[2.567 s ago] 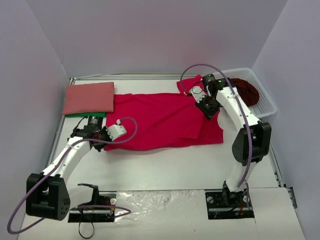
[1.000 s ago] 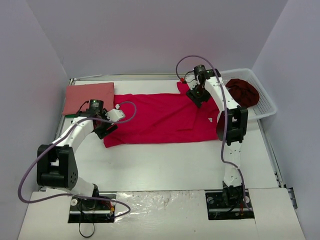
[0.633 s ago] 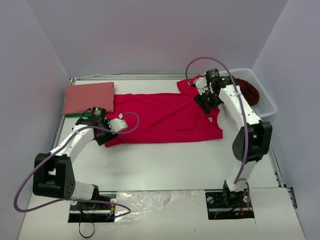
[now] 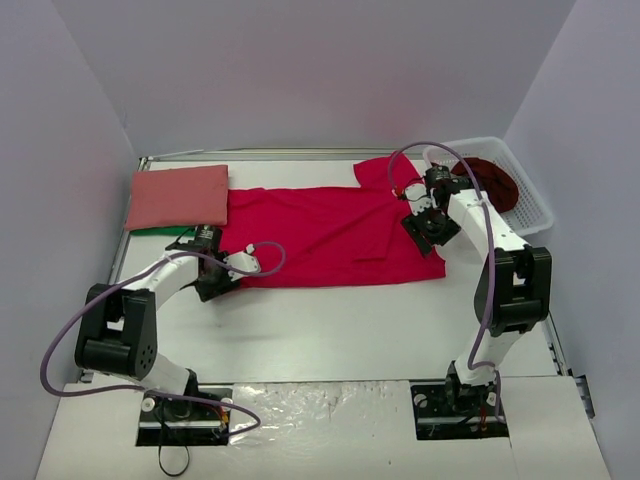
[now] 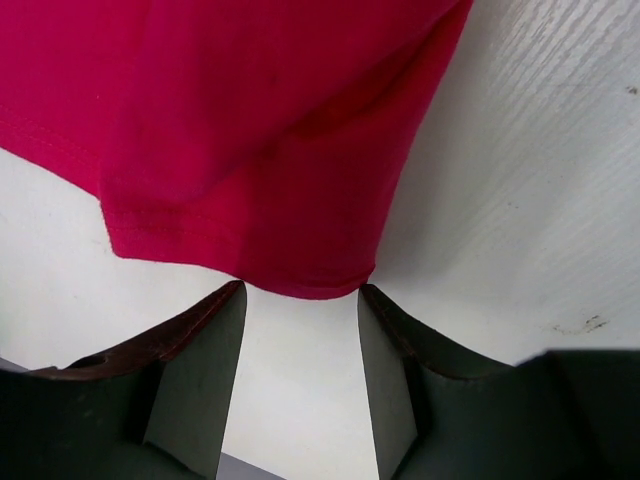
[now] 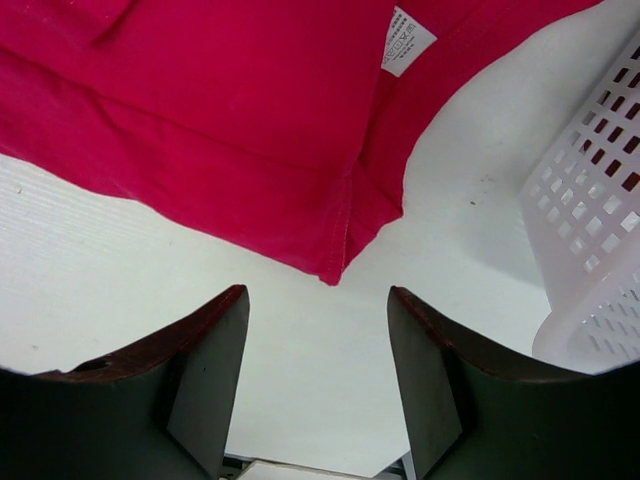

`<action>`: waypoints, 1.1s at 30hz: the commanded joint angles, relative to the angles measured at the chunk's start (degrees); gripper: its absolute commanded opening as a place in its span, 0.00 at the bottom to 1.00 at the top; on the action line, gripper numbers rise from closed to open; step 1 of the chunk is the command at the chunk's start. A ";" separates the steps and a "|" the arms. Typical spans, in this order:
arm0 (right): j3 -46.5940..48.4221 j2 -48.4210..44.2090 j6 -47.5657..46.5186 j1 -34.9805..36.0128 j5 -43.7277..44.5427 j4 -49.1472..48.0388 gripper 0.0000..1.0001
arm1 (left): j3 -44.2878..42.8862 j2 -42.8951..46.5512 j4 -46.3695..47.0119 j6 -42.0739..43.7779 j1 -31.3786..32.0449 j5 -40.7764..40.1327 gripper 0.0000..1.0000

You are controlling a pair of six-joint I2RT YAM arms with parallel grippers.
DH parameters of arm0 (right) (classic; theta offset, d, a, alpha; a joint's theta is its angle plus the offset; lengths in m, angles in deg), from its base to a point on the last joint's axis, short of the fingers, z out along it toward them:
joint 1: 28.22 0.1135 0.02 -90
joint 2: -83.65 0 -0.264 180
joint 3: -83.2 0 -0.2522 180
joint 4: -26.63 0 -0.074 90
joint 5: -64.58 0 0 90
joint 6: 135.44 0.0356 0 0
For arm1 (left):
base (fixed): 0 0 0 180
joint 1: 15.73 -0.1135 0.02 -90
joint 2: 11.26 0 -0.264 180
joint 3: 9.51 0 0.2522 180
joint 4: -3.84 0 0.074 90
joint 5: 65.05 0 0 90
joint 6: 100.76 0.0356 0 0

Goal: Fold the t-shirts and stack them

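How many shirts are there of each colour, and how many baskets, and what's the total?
Bright red shirt: 1
Salmon shirt: 1
Green shirt: 1
Dark maroon shirt: 1
White basket: 1
Total: 5

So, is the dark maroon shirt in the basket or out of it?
In. The dark maroon shirt lies bunched up inside the white basket at the far right, with the lattice wall around it.

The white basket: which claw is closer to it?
Right. The right gripper hovers by the crimson shirt corner beside the basket; the left gripper is at the shirt's opposite end, far across the table.
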 commanded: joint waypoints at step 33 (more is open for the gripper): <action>-8.41 7.40 -6.31 -5.27 -5.05 1.16 0.35 | -2.22 -4.66 -2.39 -4.23 1.29 4.22 0.02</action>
